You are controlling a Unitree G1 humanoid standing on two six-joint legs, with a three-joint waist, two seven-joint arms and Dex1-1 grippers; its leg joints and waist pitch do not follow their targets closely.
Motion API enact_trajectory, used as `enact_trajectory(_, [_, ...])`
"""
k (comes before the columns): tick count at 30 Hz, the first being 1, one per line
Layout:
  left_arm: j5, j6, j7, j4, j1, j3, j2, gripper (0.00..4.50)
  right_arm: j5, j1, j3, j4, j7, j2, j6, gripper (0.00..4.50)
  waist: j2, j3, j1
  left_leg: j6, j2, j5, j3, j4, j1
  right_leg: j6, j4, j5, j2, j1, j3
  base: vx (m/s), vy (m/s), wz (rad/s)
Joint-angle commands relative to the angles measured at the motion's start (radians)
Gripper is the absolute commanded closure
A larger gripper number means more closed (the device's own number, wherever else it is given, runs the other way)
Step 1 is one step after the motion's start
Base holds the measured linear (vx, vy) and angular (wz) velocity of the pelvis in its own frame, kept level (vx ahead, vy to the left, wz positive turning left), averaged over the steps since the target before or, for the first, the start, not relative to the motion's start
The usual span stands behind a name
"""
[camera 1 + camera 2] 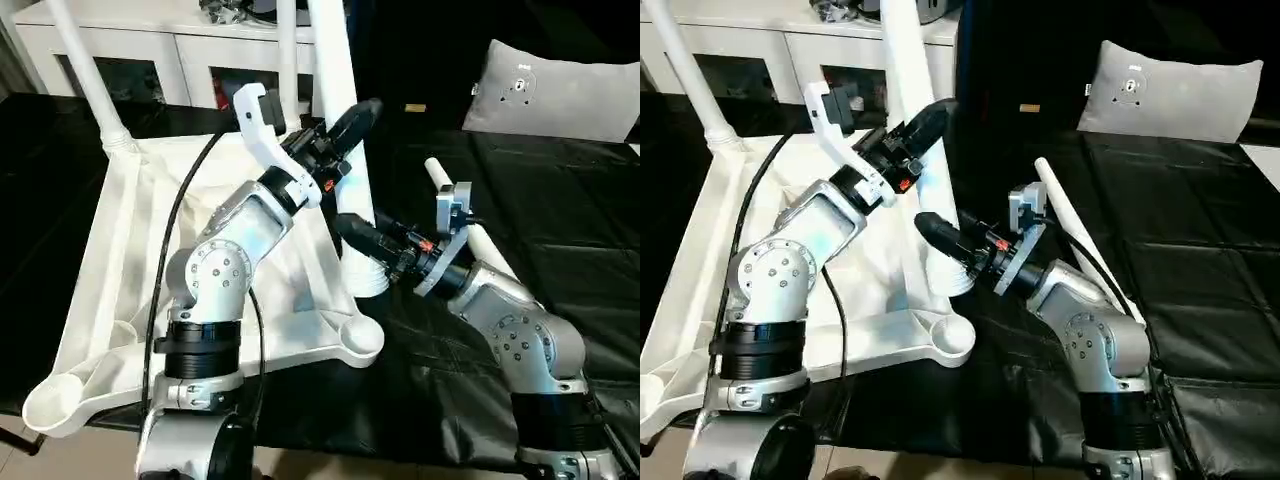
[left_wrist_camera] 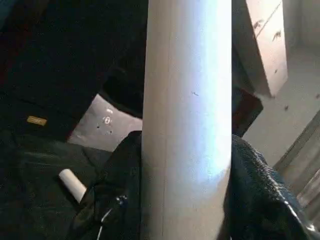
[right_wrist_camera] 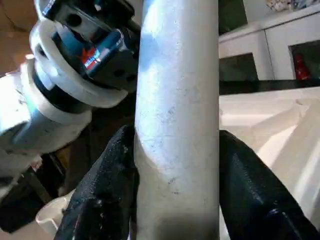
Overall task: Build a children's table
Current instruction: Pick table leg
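From the head cameras, the white table top (image 1: pixel 130 300) lies upside down on the black-covered desk (image 1: pixel 560 230), ribbed underside up, its round corner sockets (image 1: pixel 355 338) at the near edge; one leg (image 1: pixel 85 75) stands in the far left corner, and a second in the far right corner; another upright leg (image 1: pixel 335 110) is held in the air beside the empty near right socket; the left gripper (image 1: pixel 350 125) clasps that upright leg higher up, while the right gripper (image 1: pixel 355 235) grips it low, just above its flared base; a loose leg (image 1: pixel 470 225) lies on the black cover behind the right arm; a grey cushion (image 1: pixel 555 90) sits at the far right and a white cabinet with glass doors (image 1: pixel 150 50) stands behind; in the left wrist view, the black fingers (image 2: pixel 112 200) are clenched on either side of the upright leg, with the loose leg's end and the cushion beyond; in the right wrist view, the fingers (image 3: pixel 105 195) squeeze the same leg from both sides, the left gripper's wrist close behind, the table top's ribs to one side.
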Motion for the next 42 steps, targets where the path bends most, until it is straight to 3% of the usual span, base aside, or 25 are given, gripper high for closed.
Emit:
enact_trajectory(1, [0.013,-0.004,-0.024,-0.011,-0.013,-0.030,0.008,2.70,-0.043,-0.014,-0.014,0.029,-0.034,-0.018,-0.012,2.25,-0.005,-0.068,0.002,0.045,0.054,-0.012,-0.011,-0.066,0.002,-0.205,-0.068,0.001,-0.086,0.069,0.053,0.000,0.000,0.00])
enact_trajectory(3, [0.035,-0.013,-0.056,-0.004,-0.018,-0.054,0.039,2.70,-0.019,-0.036,-0.029,0.056,-0.021,-0.038,0.016,1.91,-0.004,-0.069,0.002,0.044,0.053,-0.012,-0.012,-0.066,0.004,-0.203,-0.068,-0.001,-0.084,0.068,0.053,0.000,0.000,0.00])
enact_trajectory(6, [0.043,-0.016,-0.090,0.001,-0.027,-0.070,0.062,2.70,0.009,-0.046,-0.029,0.051,0.022,-0.073,0.046,1.79,-0.003,-0.070,0.004,0.042,0.054,-0.007,-0.011,-0.065,0.005,-0.209,-0.065,0.016,-0.086,0.069,0.053,0.000,0.000,0.00])
enact_trajectory(8, [0.039,-0.016,-0.152,-0.013,-0.031,-0.096,0.088,2.70,0.044,-0.053,-0.018,0.027,0.099,-0.134,0.097,1.45,-0.004,-0.072,0.011,0.056,0.053,0.008,-0.010,-0.062,0.006,-0.217,-0.062,0.050,-0.084,0.071,0.053,0.000,0.000,0.00])
enact_trajectory(12, [0.016,-0.015,-0.255,-0.053,-0.019,-0.144,0.105,2.70,0.040,-0.071,0.011,0.039,0.204,-0.217,0.107,1.38,-0.006,-0.072,0.014,0.062,0.053,0.007,-0.009,-0.060,0.003,-0.225,-0.061,0.048,-0.087,0.073,0.053,0.000,0.000,0.00])
enact_trajectory(14, [0.010,-0.010,-0.278,-0.060,-0.017,-0.157,0.111,2.70,0.036,-0.077,0.021,0.046,0.230,-0.238,0.108,1.02,-0.007,-0.071,0.012,0.066,0.054,0.003,-0.009,-0.060,0.001,-0.234,-0.060,0.042,-0.087,0.073,0.052,0.000,0.000,0.00])
enact_trajectory(16, [0.008,-0.004,-0.328,-0.069,-0.015,-0.192,0.129,2.70,0.031,-0.097,0.041,0.067,0.285,-0.281,0.107,1.03,-0.004,-0.072,0.011,0.066,0.054,-0.004,-0.009,-0.059,0.004,-0.238,-0.063,0.024,-0.087,0.072,0.051,0.000,0.000,0.00])
enact_trajectory(21, [-0.001,0.005,-0.378,-0.076,-0.016,-0.215,0.136,2.70,0.046,-0.124,0.061,0.088,0.362,-0.318,0.122,1.03,-0.006,-0.072,0.008,0.070,0.052,-0.007,-0.008,-0.058,0.002,-0.246,-0.063,0.016,-0.085,0.074,0.050,0.000,0.000,0.00])
enact_trajectory(34, [0.002,0.000,-0.380,-0.086,-0.002,-0.226,0.125,2.70,0.049,-0.121,0.113,0.080,0.424,-0.328,0.140,1.03,-0.007,-0.073,0.008,0.073,0.055,-0.010,-0.009,-0.057,0.003,-0.254,-0.064,0.007,-0.085,0.073,0.050,0.000,0.000,0.00])
enact_trajectory(35, [0.002,0.000,-0.381,-0.086,-0.002,-0.228,0.125,2.70,0.048,-0.123,0.113,0.084,0.425,-0.324,0.139,1.39,-0.004,-0.073,0.009,0.071,0.055,-0.010,-0.009,-0.056,0.003,-0.253,-0.063,0.006,-0.085,0.073,0.050,0.000,0.000,0.00])
enact_trajectory(38, [0.001,0.003,-0.383,-0.087,0.000,-0.231,0.124,2.70,0.052,-0.127,0.111,0.090,0.423,-0.314,0.135,1.45,-0.001,-0.074,0.008,0.068,0.055,-0.014,-0.010,-0.056,0.002,-0.255,-0.063,0.015,-0.085,0.073,0.049,0.000,0.000,0.00])
enact_trajectory(42, [0.005,0.001,-0.384,-0.083,0.001,-0.234,0.121,2.70,0.058,-0.127,0.109,0.089,0.426,-0.309,0.132,1.87,0.000,-0.075,0.008,0.067,0.056,-0.014,-0.010,-0.056,0.003,-0.258,-0.062,0.025,-0.084,0.074,0.049,0.000,0.000,0.00])
